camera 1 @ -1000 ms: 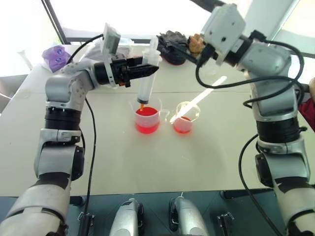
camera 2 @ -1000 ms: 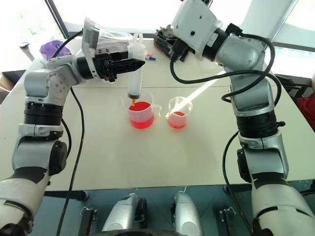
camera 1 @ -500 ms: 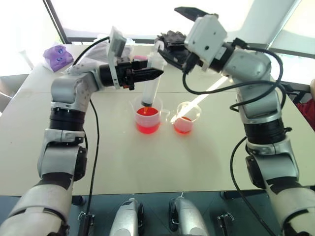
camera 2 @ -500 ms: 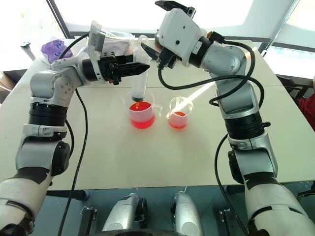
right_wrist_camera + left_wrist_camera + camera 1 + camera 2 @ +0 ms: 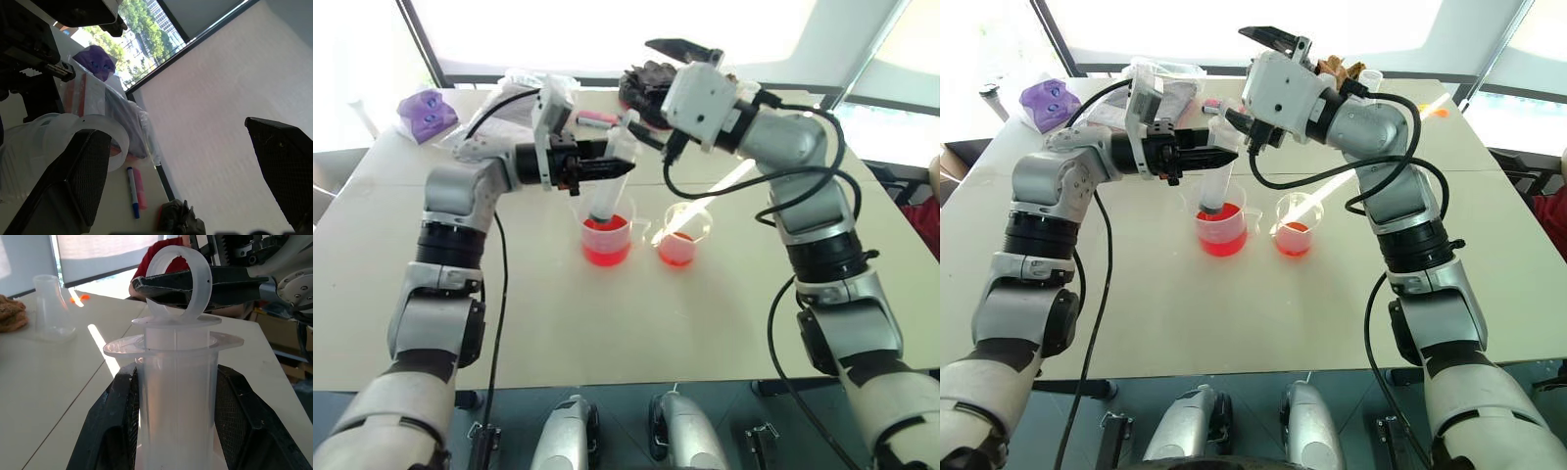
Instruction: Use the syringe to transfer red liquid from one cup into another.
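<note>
White table: your left gripper (image 5: 1219,157) pinches the syringe (image 5: 1215,183) upright, tip in the handled beaker (image 5: 1221,230). Right gripper (image 5: 1239,78), spread wide, sits nearest the plunger ring (image 5: 180,276), one finger through it.

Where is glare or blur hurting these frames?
Both eye views: the windows behind the table are blown out white, and a sun streak crosses the smaller cup. Left wrist view: the syringe is sharp, the flask behind it soft.

White table (image 5: 607,323), seam across top; bright windows (image 5: 607,34) behind, dark frames; sunlight streak (image 5: 729,186) on tabletop; trees outside.
</note>
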